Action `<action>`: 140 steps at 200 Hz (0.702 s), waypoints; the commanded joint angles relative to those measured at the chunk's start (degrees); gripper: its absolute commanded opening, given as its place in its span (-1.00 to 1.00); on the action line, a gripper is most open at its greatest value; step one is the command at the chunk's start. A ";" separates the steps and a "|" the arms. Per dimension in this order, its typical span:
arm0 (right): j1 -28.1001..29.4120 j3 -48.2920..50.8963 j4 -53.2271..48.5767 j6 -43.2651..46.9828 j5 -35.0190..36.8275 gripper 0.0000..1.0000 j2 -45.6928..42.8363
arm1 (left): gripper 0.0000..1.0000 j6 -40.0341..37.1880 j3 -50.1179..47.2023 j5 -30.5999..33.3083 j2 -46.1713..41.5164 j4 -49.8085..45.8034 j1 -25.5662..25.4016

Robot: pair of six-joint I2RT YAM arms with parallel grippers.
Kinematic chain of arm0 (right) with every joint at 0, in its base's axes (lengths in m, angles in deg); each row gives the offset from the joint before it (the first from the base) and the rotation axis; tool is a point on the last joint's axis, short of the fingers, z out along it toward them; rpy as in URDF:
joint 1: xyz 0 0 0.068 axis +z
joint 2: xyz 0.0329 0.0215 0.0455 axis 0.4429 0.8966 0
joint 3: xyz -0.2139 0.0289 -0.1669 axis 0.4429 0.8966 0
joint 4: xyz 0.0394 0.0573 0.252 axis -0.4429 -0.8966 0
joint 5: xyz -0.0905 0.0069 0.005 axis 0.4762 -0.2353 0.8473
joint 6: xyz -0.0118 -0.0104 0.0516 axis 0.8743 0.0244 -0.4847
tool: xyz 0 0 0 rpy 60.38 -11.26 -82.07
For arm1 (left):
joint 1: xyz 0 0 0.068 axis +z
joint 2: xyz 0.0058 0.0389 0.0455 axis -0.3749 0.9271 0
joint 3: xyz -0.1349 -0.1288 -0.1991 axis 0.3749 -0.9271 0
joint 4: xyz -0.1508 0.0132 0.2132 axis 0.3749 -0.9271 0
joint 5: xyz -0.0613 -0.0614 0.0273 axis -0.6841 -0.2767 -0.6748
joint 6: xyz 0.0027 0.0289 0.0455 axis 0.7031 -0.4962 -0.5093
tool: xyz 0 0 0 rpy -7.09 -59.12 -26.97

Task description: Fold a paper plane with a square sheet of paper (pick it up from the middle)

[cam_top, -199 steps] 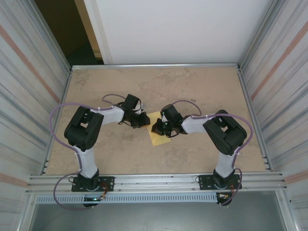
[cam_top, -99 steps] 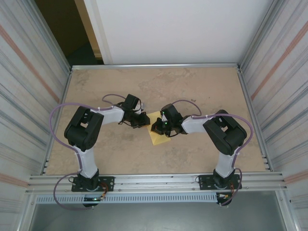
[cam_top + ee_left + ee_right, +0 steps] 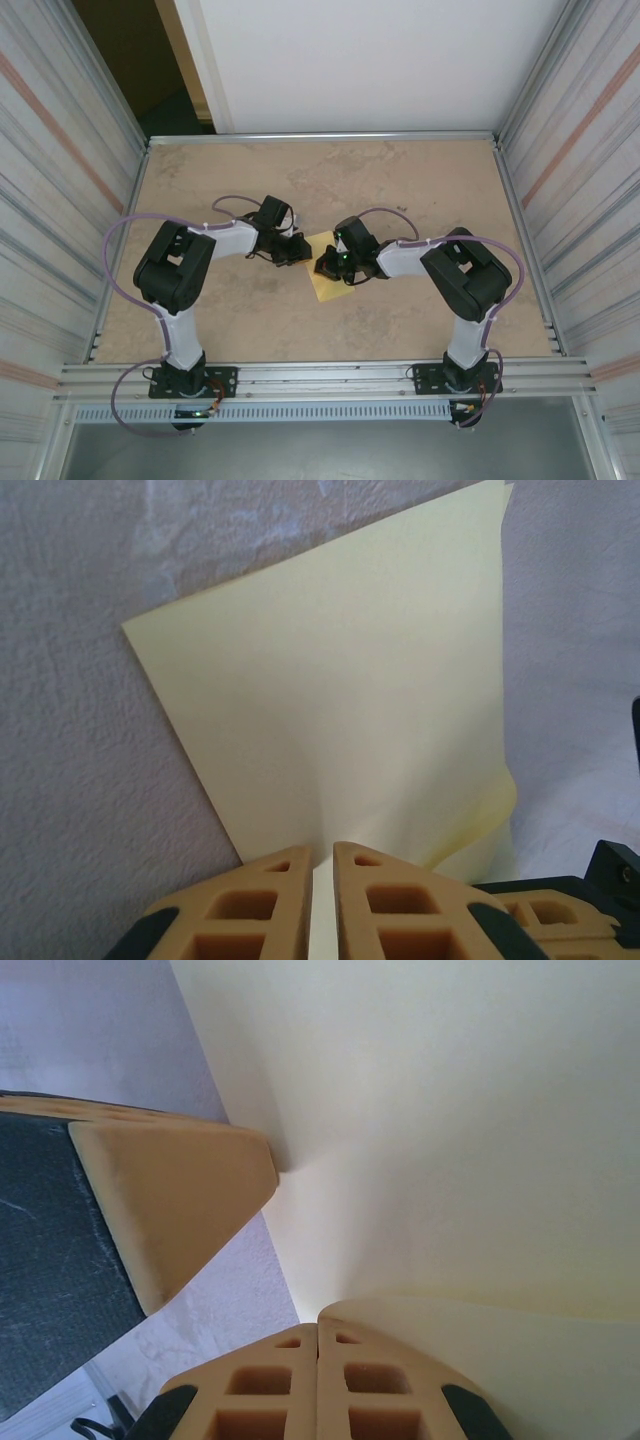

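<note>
At table (image 3: pixel 420 185) centre, part-open left hand (image 3: pixel 322 850) touches and right hand (image 3: pixel 317 1318) pinches the buckled pale-yellow square sheet of paper (image 3: pixel 340 700).

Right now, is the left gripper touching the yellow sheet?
Touching. In the left wrist view, the sheet runs into the thin slit between the nearly closed fingers of the left gripper.

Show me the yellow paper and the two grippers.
square sheet of paper (image 3: pixel 340 700): left wrist view, middle of its flat face.
left gripper (image 3: pixel 320 852): left wrist view, gap between its fingertips.
right gripper (image 3: pixel 318 1326): right wrist view, seam between its fingertips.
</note>
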State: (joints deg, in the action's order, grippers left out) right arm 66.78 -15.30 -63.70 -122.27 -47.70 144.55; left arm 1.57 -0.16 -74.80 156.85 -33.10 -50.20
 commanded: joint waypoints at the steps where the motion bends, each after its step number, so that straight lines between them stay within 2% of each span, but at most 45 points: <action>1: 0.20 0.10 -1.35 -0.83 1.01 -1.00 1.19 | -0.70 -1.07 -1.00 -0.01 0.48 -1.55 0.12; 108: 0.12 0.23 -2.89 -1.44 1.84 -1.00 1.82 | -0.68 -0.77 0.64 0.90 -2.70 -3.11 0.39; 140: 0.20 0.05 -3.34 -1.84 1.80 -0.85 2.33 | -0.65 0.45 1.28 2.86 -7.18 -3.77 2.16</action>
State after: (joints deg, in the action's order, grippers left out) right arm 66.78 -15.28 -64.51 -122.68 -47.29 145.05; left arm 1.66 -0.14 -74.10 154.95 -34.92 -49.70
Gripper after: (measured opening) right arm 0.050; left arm 0.169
